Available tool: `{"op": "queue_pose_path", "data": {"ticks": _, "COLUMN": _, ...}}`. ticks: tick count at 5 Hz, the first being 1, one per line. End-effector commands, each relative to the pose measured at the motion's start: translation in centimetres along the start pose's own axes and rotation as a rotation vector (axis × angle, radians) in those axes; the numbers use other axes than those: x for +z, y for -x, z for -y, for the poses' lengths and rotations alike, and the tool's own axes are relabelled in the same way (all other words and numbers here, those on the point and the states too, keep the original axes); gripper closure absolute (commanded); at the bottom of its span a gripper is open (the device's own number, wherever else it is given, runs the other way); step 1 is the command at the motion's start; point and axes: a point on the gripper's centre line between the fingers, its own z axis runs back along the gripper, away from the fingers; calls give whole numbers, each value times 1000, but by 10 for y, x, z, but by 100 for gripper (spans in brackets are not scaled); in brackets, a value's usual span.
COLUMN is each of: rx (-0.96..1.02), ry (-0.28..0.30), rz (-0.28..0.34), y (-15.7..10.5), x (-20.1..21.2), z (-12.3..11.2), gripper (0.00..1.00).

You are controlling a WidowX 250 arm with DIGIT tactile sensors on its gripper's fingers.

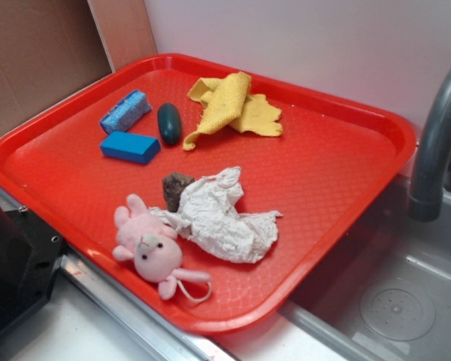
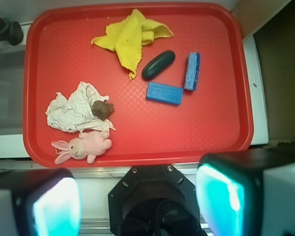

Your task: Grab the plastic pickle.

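Red tray [image 1: 346,98]: plastic pickle [image 1: 169,123] lies near the far edge, between yellow cloth [image 1: 233,107] and two blue blocks [image 1: 129,147]. Gripper [image 2: 137,199]: jaws spread wide, holding nothing, high above the tray's near edge.

Smooth glossy plastic pickle [image 1: 169,123] on textured red plastic tray [image 1: 338,173].

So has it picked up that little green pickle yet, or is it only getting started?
Only getting started. Nothing looks done: the pickle lies untouched on the red tray, between the yellow cloth and the blue blocks. Nothing is in hand: the gripper hangs open at the tray's near edge, holding nothing. What is left is the whole job: move over the pickle, lower, close and lift.
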Motion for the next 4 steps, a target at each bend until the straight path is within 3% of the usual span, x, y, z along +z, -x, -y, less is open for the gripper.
{"op": "queue_pose_path", "data": {"ticks": 1, "rx": 479, "ry": -117, "rz": 154, "y": -56, "x": -53, "z": -53, "gripper": 0}}
{"op": "queue_pose_path", "data": {"ticks": 2, "rx": 723, "ry": -72, "rz": 160, "y": -84, "x": -72, "z": -53, "gripper": 0}}
{"op": "queue_pose_path", "data": {"ticks": 3, "rx": 836, "ry": 15, "rz": 205, "y": -103, "x": -93, "z": -60, "gripper": 0}}
{"op": "queue_pose_path", "data": {"ticks": 4, "rx": 911, "ry": 67, "rz": 157, "y": -114, "x": -112, "z": -66, "gripper": 0}}
